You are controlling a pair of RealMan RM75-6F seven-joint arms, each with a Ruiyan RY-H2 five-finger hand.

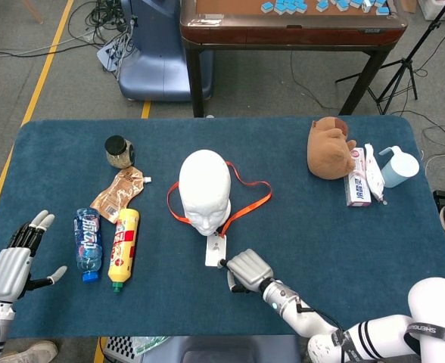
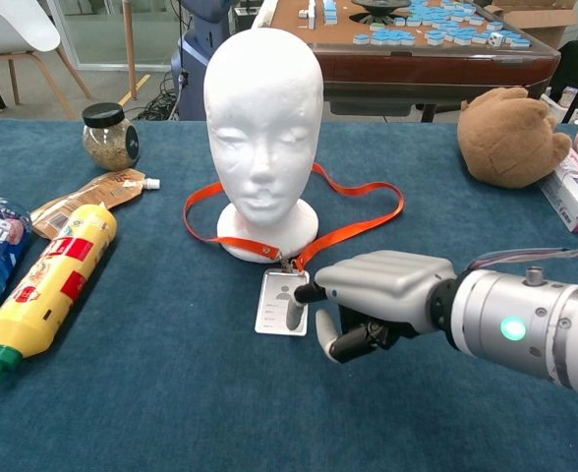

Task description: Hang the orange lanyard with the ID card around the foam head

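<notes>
From the head view, one white foam head (image 1: 205,190) stood near the middle of the blue table (image 1: 359,249), and one orange lanyard (image 1: 247,198) lay flat around its base, not on the head. One ID card (image 1: 216,250) lay just in front of the base. The right hand (image 1: 247,271) sat at the card's right edge, its fingers curled downward; whether it gripped the card could not be told from above. The left hand (image 1: 12,265) hovered at the table's near left corner, fingers spread and holding nothing. To the left lay one water bottle (image 1: 88,243) beside one yellow bottle (image 1: 123,249), with one brown pouch (image 1: 119,193) and one black-lidded jar (image 1: 119,151) behind them. On the far right were one brown plush toy (image 1: 329,147), one toothpaste box (image 1: 359,182) and one pale blue cup (image 1: 397,166).

At chest level, the foam head (image 2: 263,126) faced the camera, the lanyard (image 2: 352,228) looping round its base on the cloth. The ID card (image 2: 282,302) lay flat, clipped to the strap. The right hand (image 2: 372,301) had a fingertip (image 2: 296,312) resting on the card's right side while the other fingers curled under the palm; nothing was lifted. The left hand did not show there.
</notes>
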